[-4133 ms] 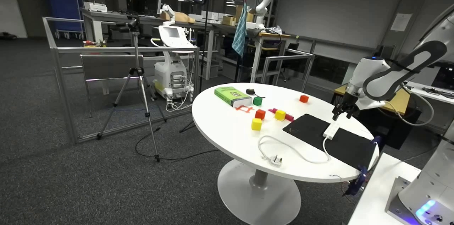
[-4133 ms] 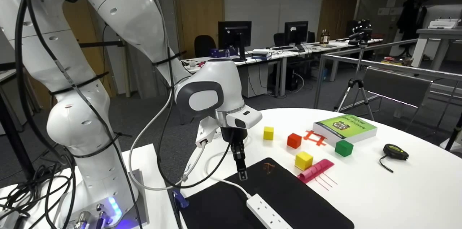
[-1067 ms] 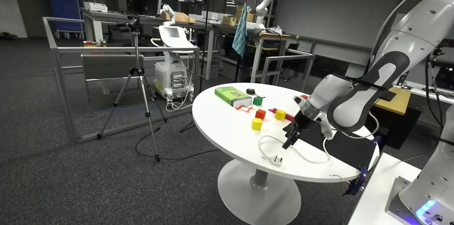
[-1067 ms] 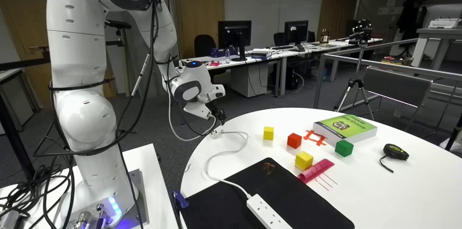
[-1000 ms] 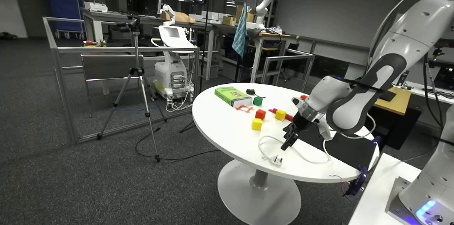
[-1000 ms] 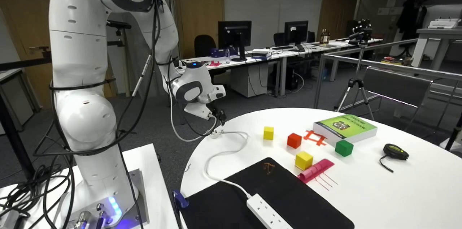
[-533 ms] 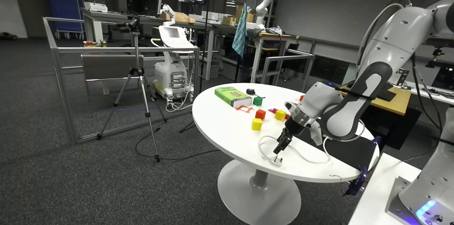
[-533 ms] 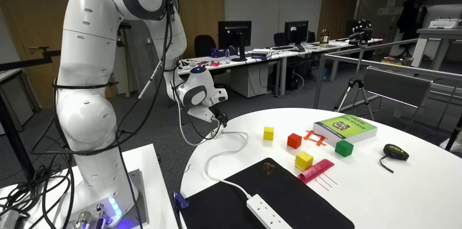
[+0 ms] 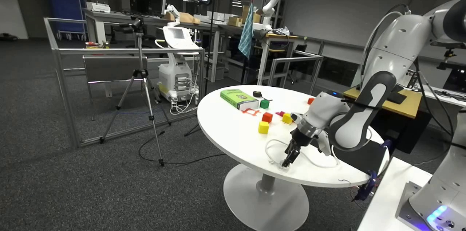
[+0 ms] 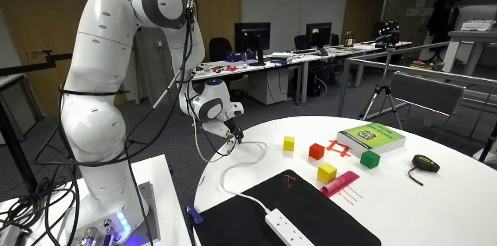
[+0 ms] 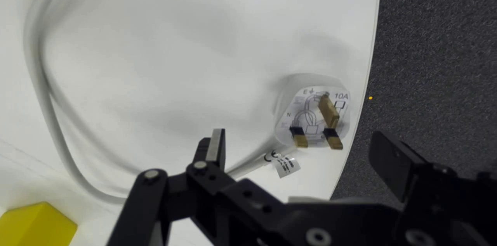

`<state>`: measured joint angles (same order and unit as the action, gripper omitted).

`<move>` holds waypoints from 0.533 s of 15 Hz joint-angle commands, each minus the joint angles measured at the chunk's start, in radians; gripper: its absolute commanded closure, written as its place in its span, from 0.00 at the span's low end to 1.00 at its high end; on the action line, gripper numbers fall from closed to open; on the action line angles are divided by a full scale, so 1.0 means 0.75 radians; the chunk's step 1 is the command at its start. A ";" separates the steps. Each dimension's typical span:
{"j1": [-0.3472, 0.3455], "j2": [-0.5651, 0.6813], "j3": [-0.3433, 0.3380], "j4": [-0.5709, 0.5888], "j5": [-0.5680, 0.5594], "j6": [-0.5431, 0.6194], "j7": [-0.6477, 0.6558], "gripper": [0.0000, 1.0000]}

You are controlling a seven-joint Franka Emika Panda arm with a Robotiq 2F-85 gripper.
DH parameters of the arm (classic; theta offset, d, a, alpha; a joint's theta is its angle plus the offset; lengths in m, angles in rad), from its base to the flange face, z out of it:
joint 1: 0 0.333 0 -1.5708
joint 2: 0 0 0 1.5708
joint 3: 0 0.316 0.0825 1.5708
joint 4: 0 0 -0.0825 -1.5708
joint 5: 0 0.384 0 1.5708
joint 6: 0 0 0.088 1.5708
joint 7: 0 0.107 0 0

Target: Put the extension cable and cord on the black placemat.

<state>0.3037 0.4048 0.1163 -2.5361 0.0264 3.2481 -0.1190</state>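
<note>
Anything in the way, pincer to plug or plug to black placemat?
Nothing visible stands between the open pincer and the plug. Between plug and black placemat I see only the plug's own white cord; the coloured blocks sit off that line.

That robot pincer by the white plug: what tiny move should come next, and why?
Probably ease the open pincer slightly closer to the three-pin plug before closing. In the wrist view, its jaws stand apart with the plug appearing between them, not yet gripped. The plug rests on the white table, whereas the power strip sits on the black placemat.
</note>
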 commanded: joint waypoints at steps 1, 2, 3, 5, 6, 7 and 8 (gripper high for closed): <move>0.018 0.020 -0.012 0.012 -0.046 0.000 0.043 0.00; 0.023 0.025 -0.016 0.013 -0.049 0.001 0.043 0.00; 0.029 0.027 -0.020 0.012 -0.051 0.000 0.043 0.00; 0.035 0.032 -0.019 0.014 -0.052 -0.004 0.043 0.28; 0.035 0.035 -0.016 0.015 -0.053 -0.009 0.042 0.33; 0.036 0.037 -0.015 0.016 -0.054 -0.013 0.041 0.42; 0.038 0.038 -0.015 0.016 -0.055 -0.016 0.040 0.49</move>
<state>0.3210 0.4324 0.1160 -2.5348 0.0145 3.2478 -0.1186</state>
